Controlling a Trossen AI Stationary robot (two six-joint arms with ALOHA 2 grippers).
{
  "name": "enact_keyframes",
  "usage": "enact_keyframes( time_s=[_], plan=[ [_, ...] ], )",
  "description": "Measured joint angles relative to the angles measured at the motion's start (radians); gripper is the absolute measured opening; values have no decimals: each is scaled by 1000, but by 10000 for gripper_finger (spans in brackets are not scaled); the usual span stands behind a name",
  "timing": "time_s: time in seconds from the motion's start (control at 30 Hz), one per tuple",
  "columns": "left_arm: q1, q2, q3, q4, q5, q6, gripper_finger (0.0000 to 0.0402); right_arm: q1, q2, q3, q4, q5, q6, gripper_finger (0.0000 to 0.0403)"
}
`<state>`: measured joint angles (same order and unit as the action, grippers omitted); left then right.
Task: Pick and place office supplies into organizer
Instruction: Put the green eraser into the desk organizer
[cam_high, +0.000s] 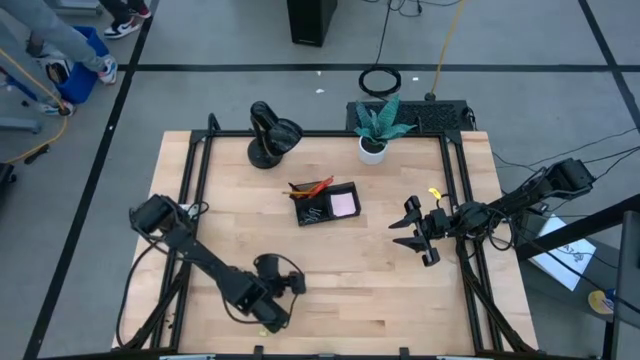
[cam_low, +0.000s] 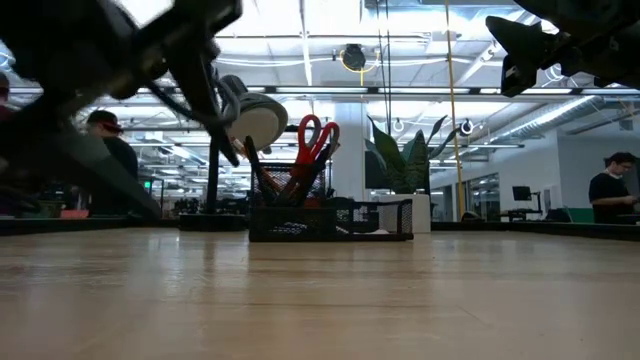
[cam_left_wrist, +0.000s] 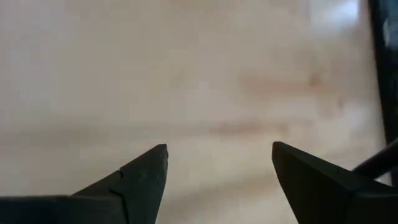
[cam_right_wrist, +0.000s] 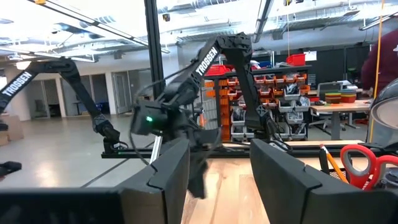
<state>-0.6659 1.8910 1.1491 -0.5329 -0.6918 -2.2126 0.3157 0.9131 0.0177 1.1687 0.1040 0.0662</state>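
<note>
Since the scissors (cam_high: 312, 187) and sticky-note pad (cam_high: 343, 204) already sat in the organizer (cam_high: 325, 205), left gripper (cam_left_wrist: 219, 180) gaped empty over bare table (cam_high: 350, 290); right gripper (cam_high: 418, 232), part-open, held nothing.

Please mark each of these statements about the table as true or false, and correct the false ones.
1. The red scissors stand upright in the organizer. True.
2. The left gripper holds a pencil. False: it is open and empty above bare wood.
3. The pink sticky notes lie inside the organizer. True.
4. The plant pot stands at the near table edge. False: it stands at the far edge.
5. The right gripper grips the organizer. False: it is apart from it, empty.
</note>
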Motion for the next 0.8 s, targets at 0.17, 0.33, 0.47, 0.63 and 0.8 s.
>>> enact_keyframes(
  time_s=[0.17, 0.33, 0.47, 0.63, 0.8],
  plan=[
    [-1, 14, 158, -185, 157, -117, 282, 0, 0, 0, 0, 0, 0, 160],
    [-18, 19, 322, -380, 289, -193, 277, 0, 0, 0, 0, 0, 0, 160],
    [-51, 55, 379, -514, 369, -297, 282, 0, 0, 0, 0, 0, 0, 160],
    [-84, 46, 384, -498, 411, -106, 274, 0, 0, 0, 0, 0, 0, 160],
    [-109, 47, 383, -456, 501, 22, 271, 0, 0, 0, 0, 0, 0, 160]
  ],
)
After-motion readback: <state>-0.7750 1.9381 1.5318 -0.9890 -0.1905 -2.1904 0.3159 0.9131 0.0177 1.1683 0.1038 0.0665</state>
